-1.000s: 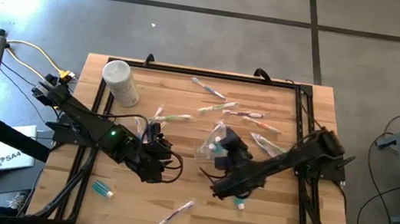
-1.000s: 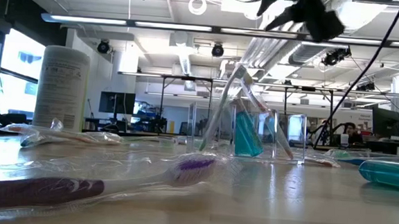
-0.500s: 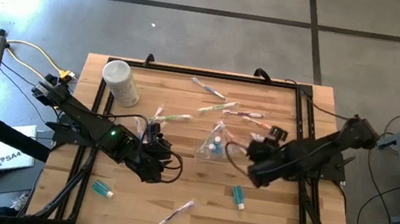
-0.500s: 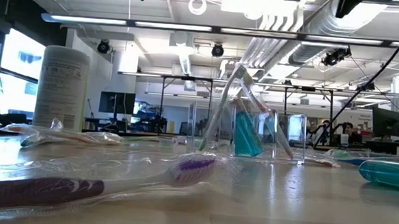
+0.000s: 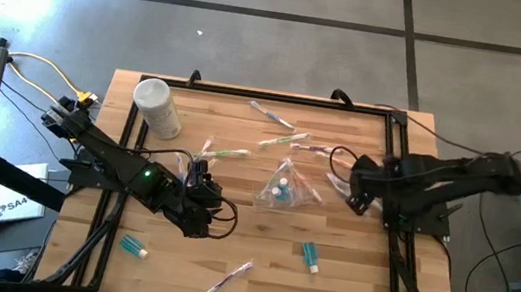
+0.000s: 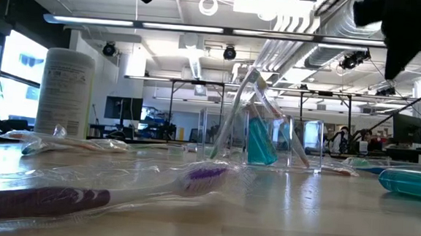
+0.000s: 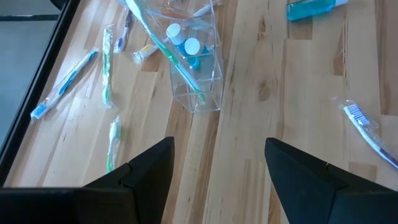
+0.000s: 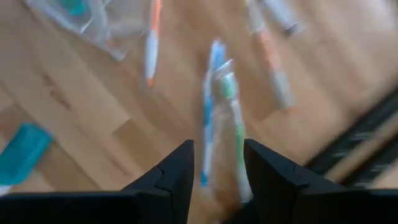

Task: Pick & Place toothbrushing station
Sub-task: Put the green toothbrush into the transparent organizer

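Note:
The toothbrushing station [image 5: 280,189] is a clear boxy holder standing on its base at the table's middle. A toothbrush leans in it beside blue tubes with white caps [image 7: 186,46]; the low view shows it too [image 6: 264,139]. My left gripper [image 5: 203,181] hovers to its left, open and slanting down toward it, with nothing between the fingers [image 7: 217,162]. My right gripper [image 5: 355,197] hangs to its right, near the table's right edge. It points down, open, above wrapped toothbrushes [image 8: 214,106] on the wood and touches nothing.
A white cylindrical tub [image 5: 157,107] stands at the far left. Several wrapped toothbrushes lie across the far half [image 5: 286,141] and one near the front [image 5: 228,281]. Blue tubes lie at front left [image 5: 134,246] and front middle [image 5: 309,256]. A black frame [image 5: 396,154] edges the table.
My right gripper has drawn back from over the table's middle, just right of the station, toward the right edge, rolling about as it went. The station and the blue tube it stood over lie as before.

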`<action>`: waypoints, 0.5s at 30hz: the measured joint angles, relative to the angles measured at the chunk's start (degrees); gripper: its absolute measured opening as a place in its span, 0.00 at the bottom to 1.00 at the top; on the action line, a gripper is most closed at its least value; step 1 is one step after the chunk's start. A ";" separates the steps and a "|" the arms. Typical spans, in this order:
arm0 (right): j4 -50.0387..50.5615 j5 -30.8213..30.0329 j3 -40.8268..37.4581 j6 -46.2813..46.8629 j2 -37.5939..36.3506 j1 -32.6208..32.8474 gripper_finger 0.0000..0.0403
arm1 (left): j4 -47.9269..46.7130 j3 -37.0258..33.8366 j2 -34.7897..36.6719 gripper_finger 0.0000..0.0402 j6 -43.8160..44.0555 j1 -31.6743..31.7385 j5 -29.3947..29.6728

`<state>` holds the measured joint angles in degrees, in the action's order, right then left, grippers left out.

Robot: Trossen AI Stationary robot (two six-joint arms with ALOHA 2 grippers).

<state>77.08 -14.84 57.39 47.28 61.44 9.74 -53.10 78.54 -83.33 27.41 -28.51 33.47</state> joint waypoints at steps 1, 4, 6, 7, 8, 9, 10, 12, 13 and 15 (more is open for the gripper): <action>-2.31 2.52 -2.05 -1.37 -0.70 -1.71 0.33 | 0.02 0.00 0.00 0.61 -0.01 0.00 0.00; -7.31 8.13 -7.12 -5.80 -0.94 -6.47 0.33 | 0.56 0.01 -0.31 0.61 -0.07 -0.02 0.04; -9.64 8.82 -10.00 -8.41 -0.29 -9.44 0.33 | 0.78 0.02 -0.66 0.61 -0.14 0.00 0.04; -10.62 8.88 -11.07 -9.42 0.68 -10.80 0.33 | 0.75 0.02 -0.77 0.61 -0.14 0.00 0.05; -11.58 8.41 -12.19 -10.34 1.58 -12.18 0.33 | 0.97 0.05 -1.16 0.61 -0.14 -0.02 0.11; -12.17 8.17 -13.12 -11.29 2.40 -13.58 0.33 | 1.24 0.09 -1.63 0.61 -0.18 -0.02 0.13; -12.82 7.64 -13.76 -11.53 3.38 -14.81 0.33 | 1.25 0.09 -2.02 0.61 -0.39 -0.02 0.20; -13.72 7.31 -14.35 -11.60 5.65 -16.81 0.33 | 1.24 0.07 -3.00 0.61 -1.20 -0.01 0.19; -14.07 7.29 -14.58 -11.81 6.87 -17.74 0.33 | 1.89 0.07 -3.53 0.61 -1.66 -0.01 0.21; -15.66 7.31 -14.64 -13.47 9.10 -18.96 0.33 | 2.52 0.07 -4.26 0.61 -2.82 0.00 0.18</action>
<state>61.42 -7.53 42.75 33.81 70.53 -9.22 -50.59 78.61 -87.59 24.59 -28.51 33.65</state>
